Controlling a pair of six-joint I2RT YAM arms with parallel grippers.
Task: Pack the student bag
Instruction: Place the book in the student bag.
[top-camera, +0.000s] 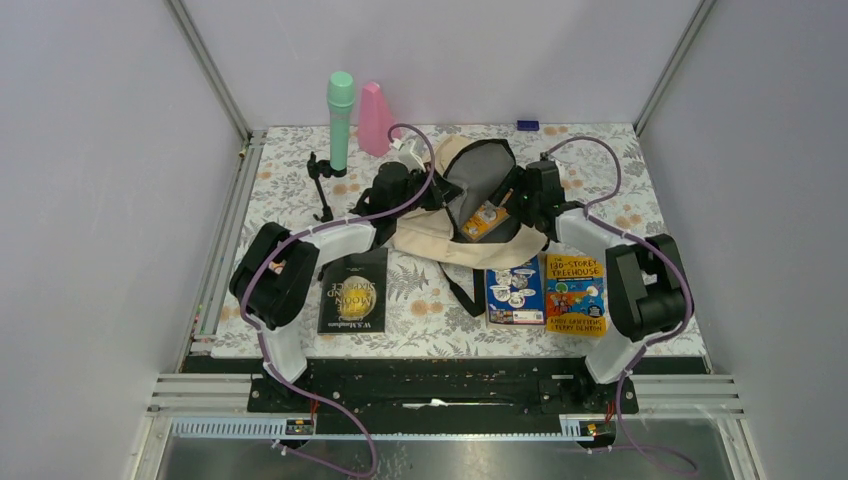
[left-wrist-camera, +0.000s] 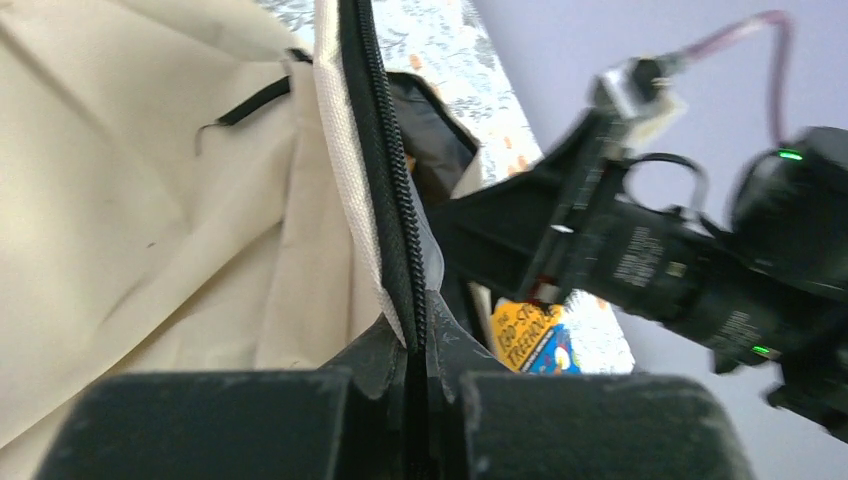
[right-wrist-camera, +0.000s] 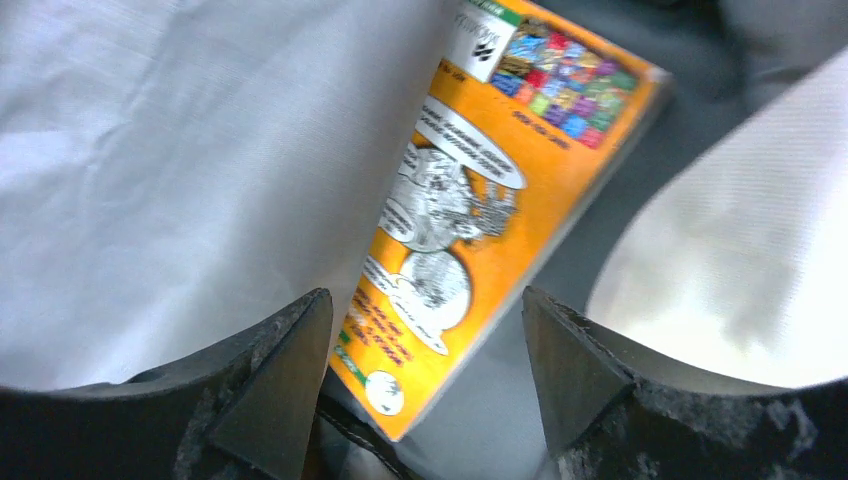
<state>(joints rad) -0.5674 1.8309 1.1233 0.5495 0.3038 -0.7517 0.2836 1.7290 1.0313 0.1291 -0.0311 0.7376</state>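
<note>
Packing under way: a large cream fabric student bag with black zipper trim and grey lining sits at the far centre of the flower-patterned counter, its mouth gaping towards the near side. The left pincer is clamped tight on the bag's black zipper edge at the left of the opening, holding it up. The right pincer is at the right of the opening, reaching into the mouth with its jaws standing apart. A glossy orange paperback with cartoon art lies just beyond them against the grey lining and looks free of any grip.

From here, one book appears to be in and three are not yet packed. A black paperback with a gold moon lies on the near left. A blue picture book and a yellow-orange treehouse storybook lie side by side on the near right. A tall green bottle-like object and a pink cone stand at the far left; whether they belong in the bag is unclear. The zipper is open, so closing is likely last.
</note>
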